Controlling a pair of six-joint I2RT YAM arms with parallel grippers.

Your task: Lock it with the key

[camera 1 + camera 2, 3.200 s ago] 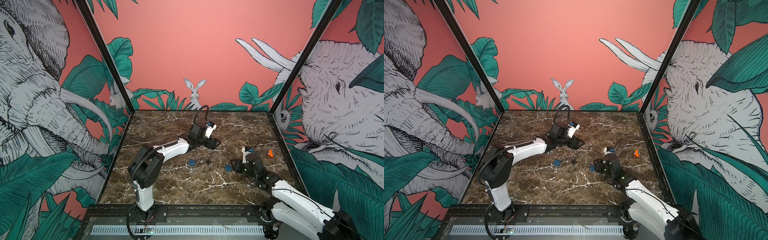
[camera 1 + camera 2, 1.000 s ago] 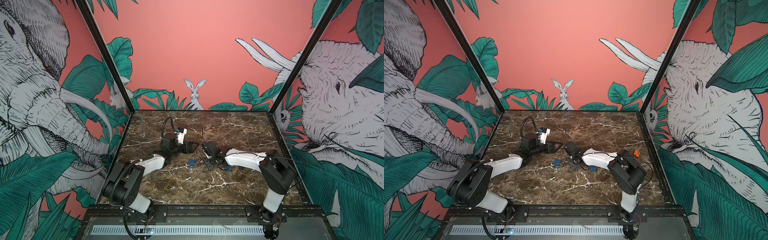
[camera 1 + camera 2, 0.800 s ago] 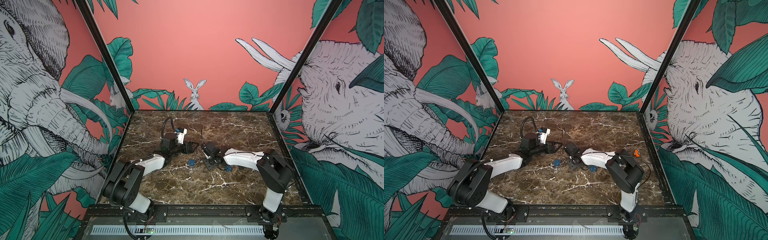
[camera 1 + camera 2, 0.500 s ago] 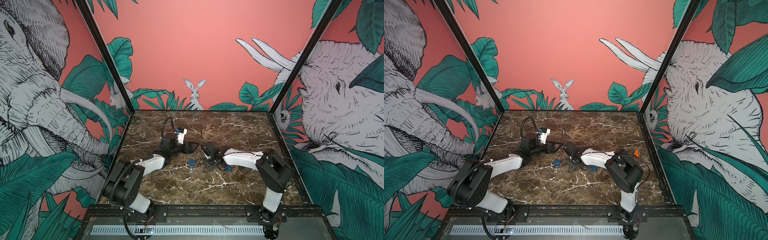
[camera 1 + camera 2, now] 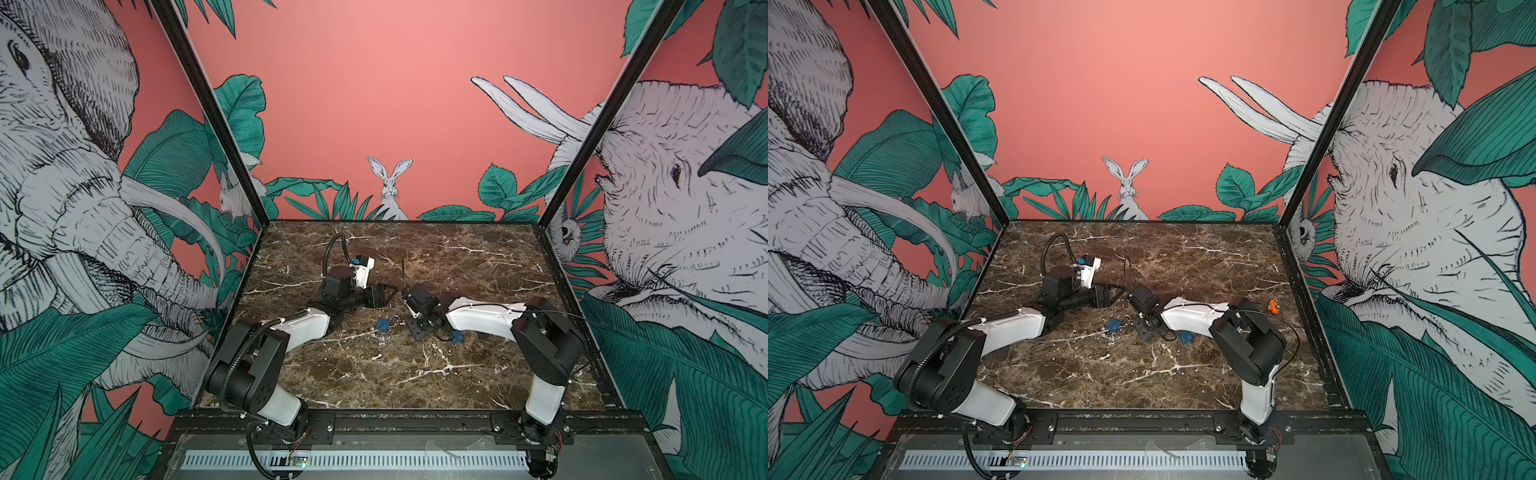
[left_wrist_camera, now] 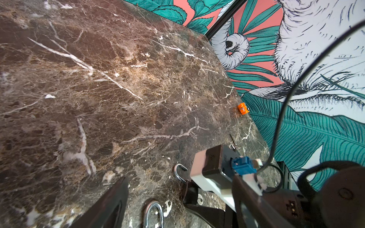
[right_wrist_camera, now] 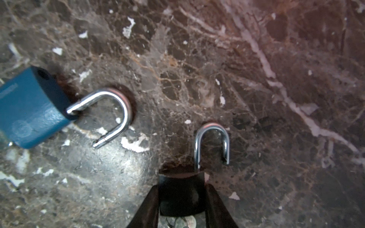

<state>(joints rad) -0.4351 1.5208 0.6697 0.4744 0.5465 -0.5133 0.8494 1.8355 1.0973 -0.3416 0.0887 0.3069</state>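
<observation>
in both top views the right gripper [image 5: 417, 329] sits mid marble table [image 5: 374, 374], edges well apart, blue padlock [image 5: 382, 325] just beside. left wrist: left gripper [image 6: 178, 180] spread wide. right wrist: fingers [image 7: 146, 209] seemingly clamp black padlock [image 7: 180, 195], shackle open; key [image 7: 180, 222] blurred.

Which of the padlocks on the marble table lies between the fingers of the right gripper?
The black padlock with the silver shackle: the fingers of the right gripper flank its body. The blue padlock lies apart.

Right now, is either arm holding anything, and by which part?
Right fingers pinch the black padlock by its body, shackle free; left gripper holds nothing.
</observation>
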